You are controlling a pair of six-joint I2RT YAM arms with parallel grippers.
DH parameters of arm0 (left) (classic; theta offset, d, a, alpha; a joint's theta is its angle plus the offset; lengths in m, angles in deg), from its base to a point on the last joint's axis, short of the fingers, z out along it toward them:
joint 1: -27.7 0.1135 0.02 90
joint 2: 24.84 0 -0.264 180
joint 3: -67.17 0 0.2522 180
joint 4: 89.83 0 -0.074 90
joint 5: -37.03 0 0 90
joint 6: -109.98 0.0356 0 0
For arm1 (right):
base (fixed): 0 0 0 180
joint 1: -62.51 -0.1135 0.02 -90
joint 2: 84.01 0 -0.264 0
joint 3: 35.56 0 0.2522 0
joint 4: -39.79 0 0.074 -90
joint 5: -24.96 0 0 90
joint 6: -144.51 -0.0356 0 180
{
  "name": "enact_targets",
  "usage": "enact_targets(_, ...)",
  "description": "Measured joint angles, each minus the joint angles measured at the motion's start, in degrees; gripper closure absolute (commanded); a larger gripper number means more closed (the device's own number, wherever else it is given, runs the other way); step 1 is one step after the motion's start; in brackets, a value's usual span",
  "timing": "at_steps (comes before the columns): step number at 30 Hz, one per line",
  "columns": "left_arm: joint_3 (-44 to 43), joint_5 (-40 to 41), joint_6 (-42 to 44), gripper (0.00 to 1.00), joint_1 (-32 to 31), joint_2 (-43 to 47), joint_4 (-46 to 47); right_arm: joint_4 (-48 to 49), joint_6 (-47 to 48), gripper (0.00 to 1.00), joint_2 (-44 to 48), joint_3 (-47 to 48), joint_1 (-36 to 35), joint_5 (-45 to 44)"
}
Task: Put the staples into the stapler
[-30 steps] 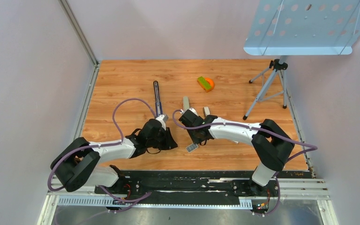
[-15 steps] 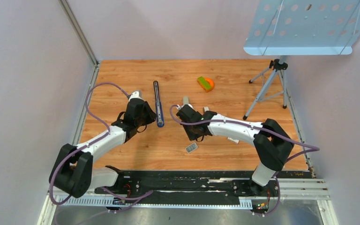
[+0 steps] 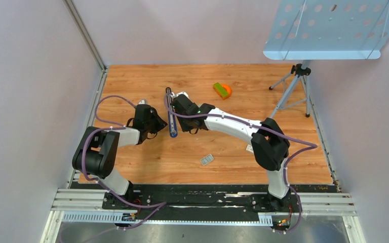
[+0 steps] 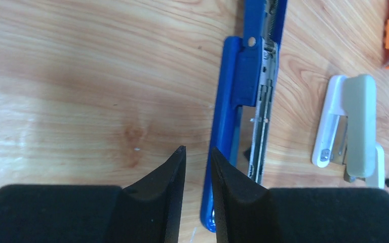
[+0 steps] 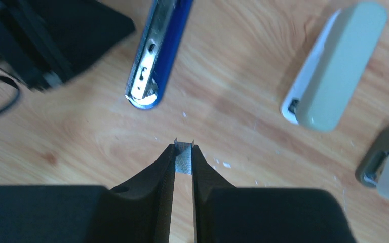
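Right claw (image 5: 183, 152): pinched down on the staples (image 5: 183, 161), a short silvery ribbed strip held between my two fingertips, its end poking just past them. It sits lower centre of my right wrist view, over bare worktop (image 5: 243, 116). I cannot tell whether the strip touches the wood.

Blue stapler (image 5: 157, 55): upper left of the same view, opened out flat, metal channel facing up. Its rounded end is the part nearest the staples, but clearly apart from them. From overhead it is a long thin bar (image 3: 171, 121) near the middle of the worktop, running up and down the frame, between my two claws.

Left claw (image 4: 197, 152): narrow, with a slim strip of wood showing between the fingertips and nothing in it. It sits lower centre of the left wrist view, one fingertip just beside the blue stapler's left edge. Contact there I cannot tell.

Grey stapler (image 5: 334, 71): upper right of the right wrist view, closed, on a white base, apart from the blue one. It also shows at the right of the left wrist view.

Small stapler (image 5: 387, 164): right edge, lower down.

Overhead extras: green-and-orange thing (image 3: 222, 90) above centre, pale piece (image 3: 206, 159) low centre, well apart from both claws, and tripod (image 3: 288, 93) at right.
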Motion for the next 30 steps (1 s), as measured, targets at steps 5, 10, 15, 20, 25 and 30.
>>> enact_targets(5,-0.24,-5.55,-1.49,0.75,0.0,-3.45,5.53,1.33,-0.74,0.82,-4.13,6.38,0.13,-0.11)
enact_targets(10,0.5,-9.18,-3.39,0.76,0.02,-5.62,10.54,2.25,-1.36,0.83,-7.52,10.34,0.26,-0.09)
enact_targets(15,0.87,-11.47,-4.81,0.76,0.04,-7.04,13.51,2.62,-1.4,0.83,-9.73,12.31,0.26,-0.09)
enact_targets(20,1.57,-11.76,-5.57,0.75,0.04,-6.54,13.79,2.84,-1.4,0.83,-11.3,13.44,0.26,-0.11)
enact_targets(25,2.91,-9.84,-5.9,0.74,0.04,-3.02,12.61,2.84,-1.46,0.82,-12.44,13.64,0.26,-0.09)
enact_targets(30,3.15,-8.96,-6.34,0.73,0.39,-0.66,12.44,2.86,-2.16,0.82,-12.87,13.64,0.26,-0.09)
